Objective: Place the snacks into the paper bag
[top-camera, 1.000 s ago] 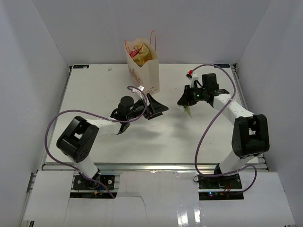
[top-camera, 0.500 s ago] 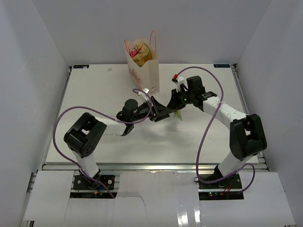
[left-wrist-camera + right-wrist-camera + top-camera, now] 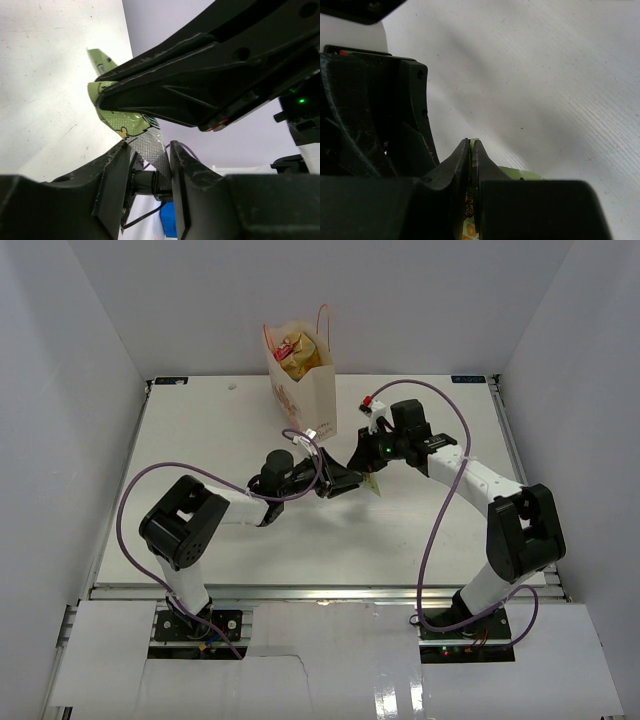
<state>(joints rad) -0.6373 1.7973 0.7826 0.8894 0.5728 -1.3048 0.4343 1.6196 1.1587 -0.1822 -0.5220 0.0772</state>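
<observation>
The paper bag (image 3: 305, 390) stands upright at the back of the table, with snacks (image 3: 295, 348) showing in its open top. My right gripper (image 3: 365, 466) is shut on a light green candy packet (image 3: 373, 484) and holds it above the table, in front of the bag. In the right wrist view the packet (image 3: 520, 174) is pinched flat between the right gripper's (image 3: 471, 145) jaws. My left gripper (image 3: 147, 150) meets it from the left. The packet's (image 3: 120, 120) silver sealed end lies between the left fingers (image 3: 115, 165), which still stand apart with a gap beside it.
Both arms reach toward the middle of the white table (image 3: 200, 440). White walls (image 3: 80, 390) close in the left, right and back sides. Purple cables (image 3: 440, 510) loop beside each arm.
My right gripper has carried the green packet leftward to the left gripper. The left arm stretched toward it, and its jaws have narrowed around the packet's end.
</observation>
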